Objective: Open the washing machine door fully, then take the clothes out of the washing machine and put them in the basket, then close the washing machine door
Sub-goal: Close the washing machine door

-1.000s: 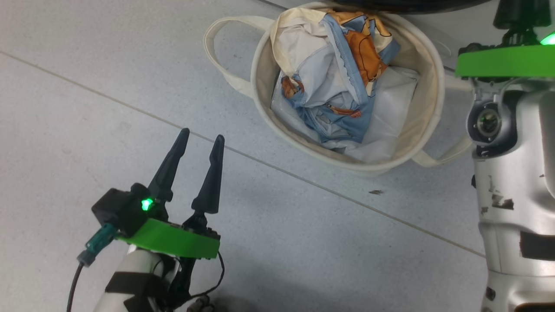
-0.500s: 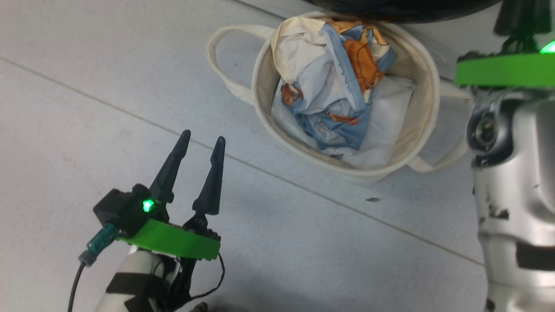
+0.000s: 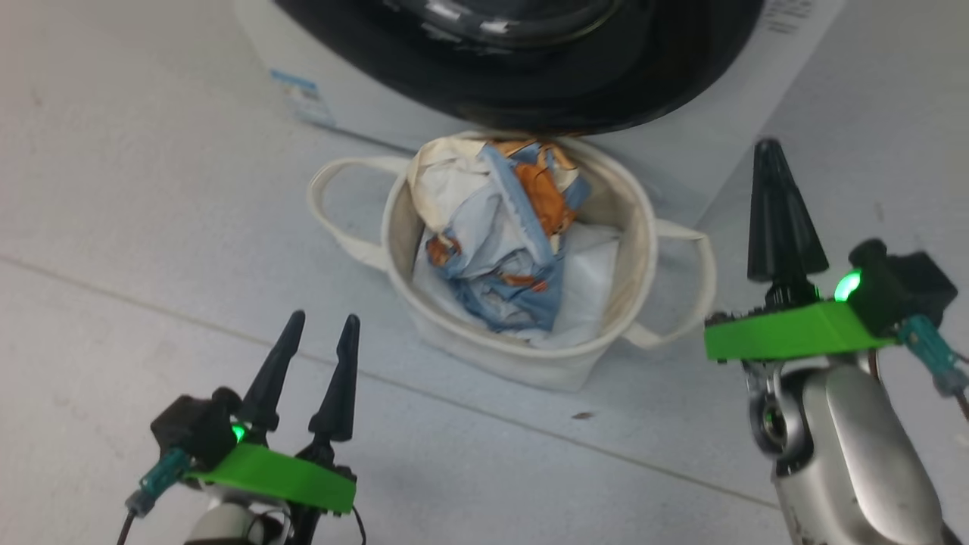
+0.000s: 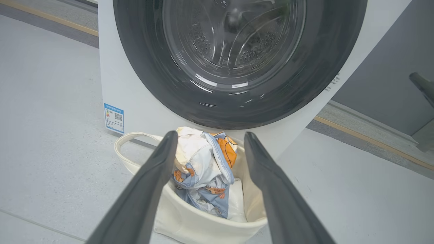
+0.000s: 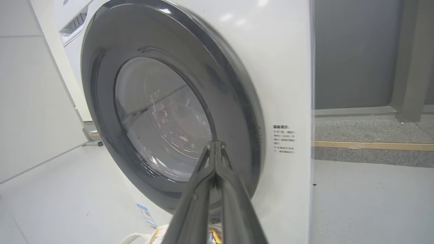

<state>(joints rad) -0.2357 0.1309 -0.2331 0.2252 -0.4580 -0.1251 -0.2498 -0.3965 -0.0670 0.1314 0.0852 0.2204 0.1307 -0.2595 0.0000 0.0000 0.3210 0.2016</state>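
The clothes (image 3: 496, 250) lie in the basket (image 3: 522, 363), before the closed washing machine door (image 4: 145, 67). Left fingers (image 3: 275, 371) spread; right fingers (image 3: 776, 219) pressed together.

Under me lies a pale grey speckled floor (image 3: 113, 189), crossed by a thin dark seam (image 3: 454, 403), with a small dark speck (image 3: 583, 415) near its far side. To my right, a narrow tan strip (image 5: 373, 146) runs between coarser grey bands (image 5: 356, 130), perhaps carpet, below a dark grey wall (image 5: 352, 51).
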